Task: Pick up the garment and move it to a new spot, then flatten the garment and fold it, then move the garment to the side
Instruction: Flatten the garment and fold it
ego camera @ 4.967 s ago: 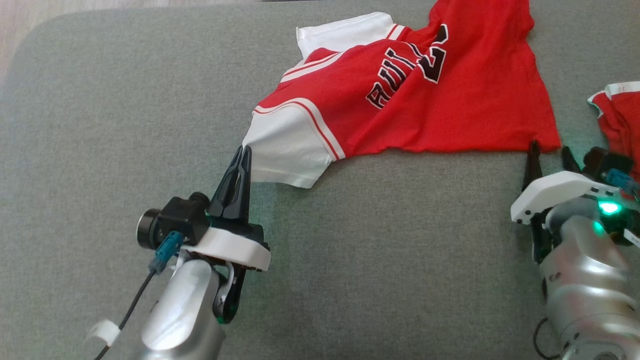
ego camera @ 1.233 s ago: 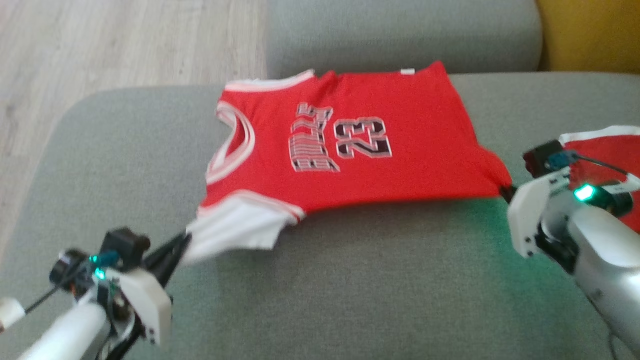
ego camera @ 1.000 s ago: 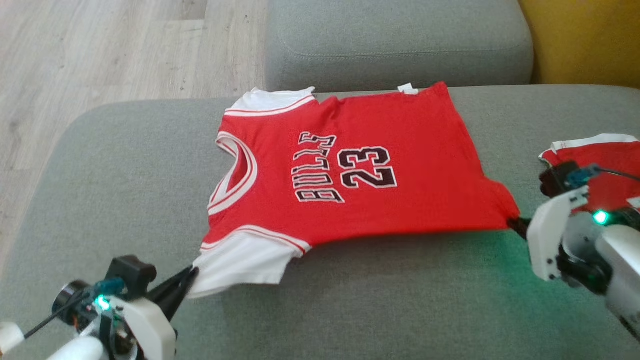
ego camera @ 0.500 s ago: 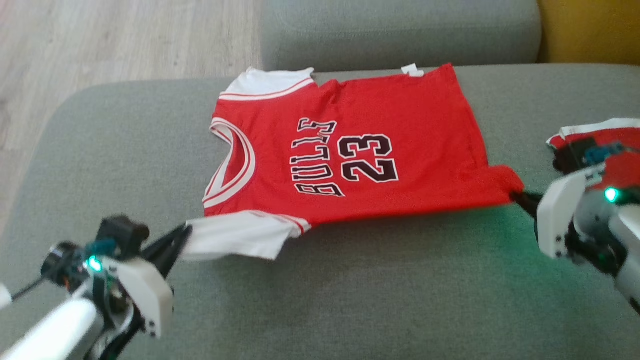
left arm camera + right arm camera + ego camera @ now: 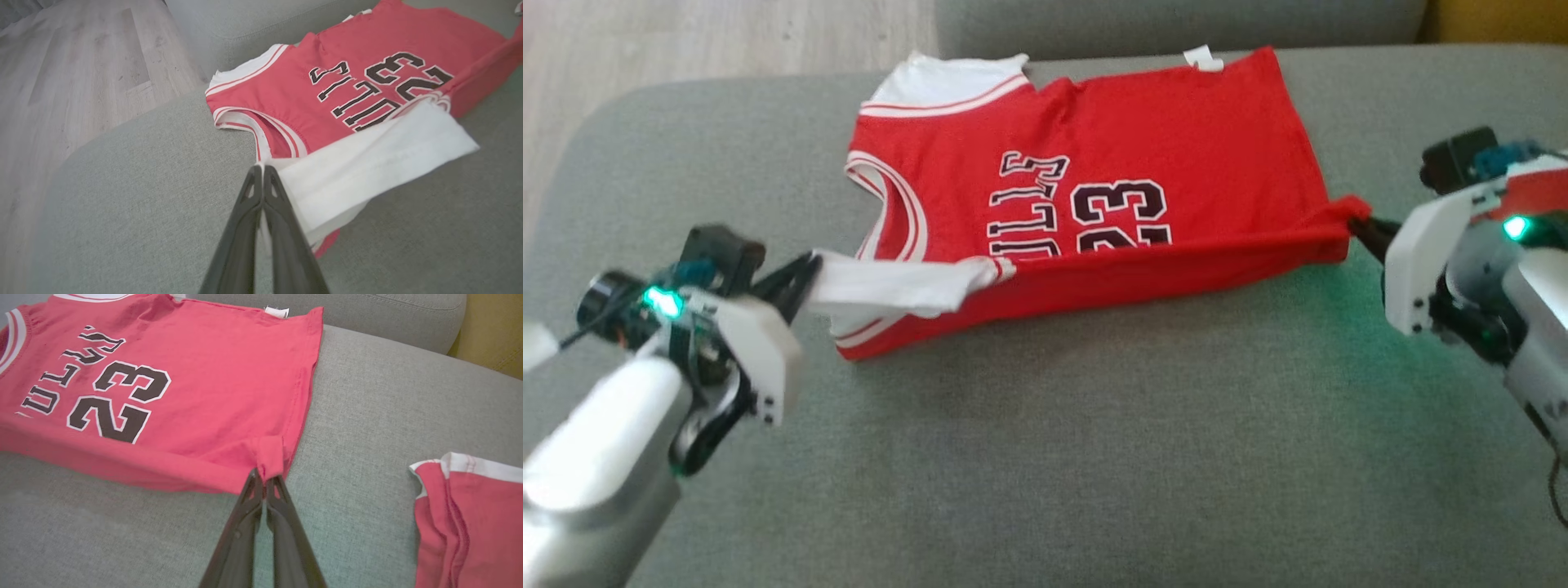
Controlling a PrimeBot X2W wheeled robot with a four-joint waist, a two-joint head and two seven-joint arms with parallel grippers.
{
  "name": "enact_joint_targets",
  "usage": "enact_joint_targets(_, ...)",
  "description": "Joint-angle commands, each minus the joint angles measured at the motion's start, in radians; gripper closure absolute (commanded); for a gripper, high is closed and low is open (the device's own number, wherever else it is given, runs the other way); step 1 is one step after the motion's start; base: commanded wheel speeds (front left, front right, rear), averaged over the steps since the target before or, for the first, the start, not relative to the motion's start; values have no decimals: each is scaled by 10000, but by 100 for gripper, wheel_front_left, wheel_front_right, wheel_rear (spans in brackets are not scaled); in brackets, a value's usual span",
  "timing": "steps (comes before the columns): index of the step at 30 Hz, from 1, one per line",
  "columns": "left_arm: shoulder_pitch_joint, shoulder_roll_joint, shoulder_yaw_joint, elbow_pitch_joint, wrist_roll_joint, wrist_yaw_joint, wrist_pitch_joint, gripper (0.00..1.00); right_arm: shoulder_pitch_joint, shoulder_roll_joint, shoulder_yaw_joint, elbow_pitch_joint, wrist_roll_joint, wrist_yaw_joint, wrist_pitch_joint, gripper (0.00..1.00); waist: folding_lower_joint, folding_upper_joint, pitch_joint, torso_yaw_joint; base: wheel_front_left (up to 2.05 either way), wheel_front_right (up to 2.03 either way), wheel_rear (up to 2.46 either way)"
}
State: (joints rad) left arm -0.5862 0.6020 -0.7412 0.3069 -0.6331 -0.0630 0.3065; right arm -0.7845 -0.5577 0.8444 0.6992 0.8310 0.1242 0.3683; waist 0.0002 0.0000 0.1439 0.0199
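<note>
The garment [image 5: 1143, 122] lies print-up on the grey cushion [image 5: 1094, 457], upper centre of the head view, with its near edge lifted. Our left gripper [image 5: 805, 269] is clamped on the white sleeve [image 5: 890, 284] at centre left, and our right gripper [image 5: 1360, 227] on the red hem corner [image 5: 1339, 214] at centre right. For a clean fold, we judge both should travel up-frame level and in step, edge taut, landing along the garment's middle.
</note>
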Motion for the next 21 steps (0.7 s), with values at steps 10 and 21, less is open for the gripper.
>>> enact_joint_targets(10, -2531, -484, 62, 1856, 635, -358, -256, 100, -1359, 630, 139, 944, -470, 65, -652, 100, -2, 0, 946, -325, 0, 0, 0)
enact_joint_targets(21, -3767, -1444, 410, 3814, 996, 19, -2697, 0, -2343, 1344, -679, 2551, -1064, 65, -3454, 0, -2, 0, 1399, -250, 0, 0, 0)
